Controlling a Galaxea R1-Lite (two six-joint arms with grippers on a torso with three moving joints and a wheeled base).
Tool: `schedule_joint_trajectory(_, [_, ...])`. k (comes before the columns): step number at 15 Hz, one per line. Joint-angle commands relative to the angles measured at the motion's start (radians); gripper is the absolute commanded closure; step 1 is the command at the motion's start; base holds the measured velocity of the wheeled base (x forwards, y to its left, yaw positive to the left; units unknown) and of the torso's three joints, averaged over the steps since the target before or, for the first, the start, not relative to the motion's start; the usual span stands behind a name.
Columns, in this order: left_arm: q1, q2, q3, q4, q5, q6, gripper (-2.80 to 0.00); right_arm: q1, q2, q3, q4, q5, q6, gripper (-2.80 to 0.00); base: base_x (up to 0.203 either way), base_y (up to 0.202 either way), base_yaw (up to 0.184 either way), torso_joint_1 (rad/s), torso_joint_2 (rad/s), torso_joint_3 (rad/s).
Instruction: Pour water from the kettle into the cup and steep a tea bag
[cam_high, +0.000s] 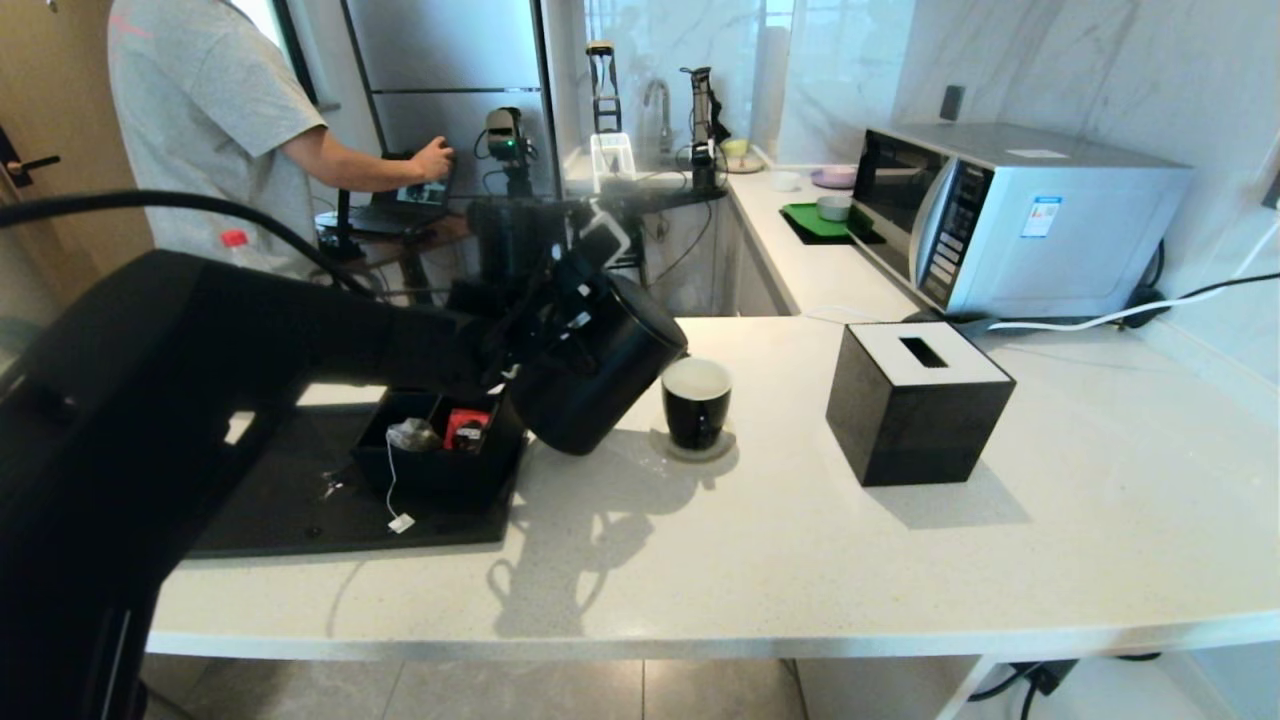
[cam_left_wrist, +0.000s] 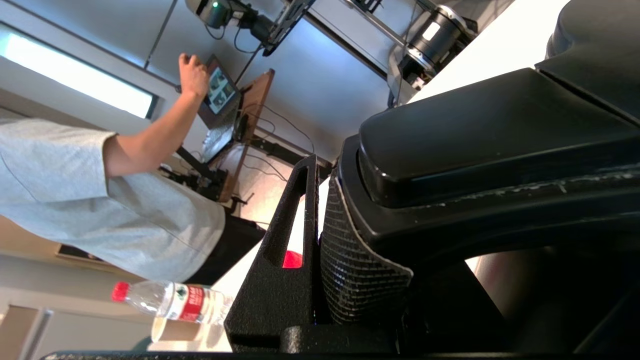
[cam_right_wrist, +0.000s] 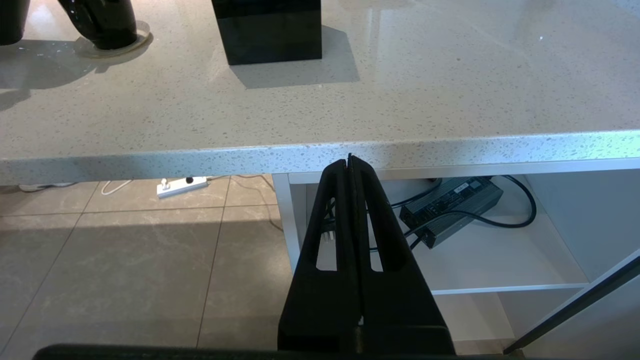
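The matte black kettle (cam_high: 600, 385) hangs tilted above the counter, its lidded top leaning toward the cup (cam_high: 696, 400). The cup is small and black with a white inside, standing on a round coaster just right of the kettle. My left gripper (cam_high: 520, 350) is shut on the kettle's handle (cam_left_wrist: 475, 145); one finger (cam_left_wrist: 280, 280) shows beside it. The tea bag (cam_high: 410, 434) lies in a black box, its string hanging over the front to a white tag (cam_high: 401, 523). My right gripper (cam_right_wrist: 350, 161) is shut and empty below the counter's front edge.
A black tissue box (cam_high: 918, 400) stands right of the cup, a microwave (cam_high: 1000, 220) behind it. The black box (cam_high: 440, 470) also holds a red packet (cam_high: 465, 428) and sits on a dark mat (cam_high: 290, 510). A person (cam_high: 210, 130) stands at back left.
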Motion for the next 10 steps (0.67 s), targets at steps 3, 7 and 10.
schedule_joint_trajectory(3, [-0.001,0.008,-0.029,0.013,0.004,0.013,0.0,0.0,0.001,-0.001,0.001,0.0,0.0,0.0,0.0,0.0,0.0,0.0,0.0,0.0])
schedule_joint_trajectory(7, [-0.001,0.016,-0.064,0.039,0.002,0.039,0.0,0.0,0.001,0.0,0.001,0.0,0.001,0.0,0.0,0.0,0.0,0.0,0.0,0.0])
schedule_joint_trajectory(10, [-0.001,0.017,-0.064,0.041,0.002,0.042,0.0,0.0,0.001,0.0,0.001,0.0,0.001,0.0,0.0,0.0,0.0,0.0,0.0,0.0])
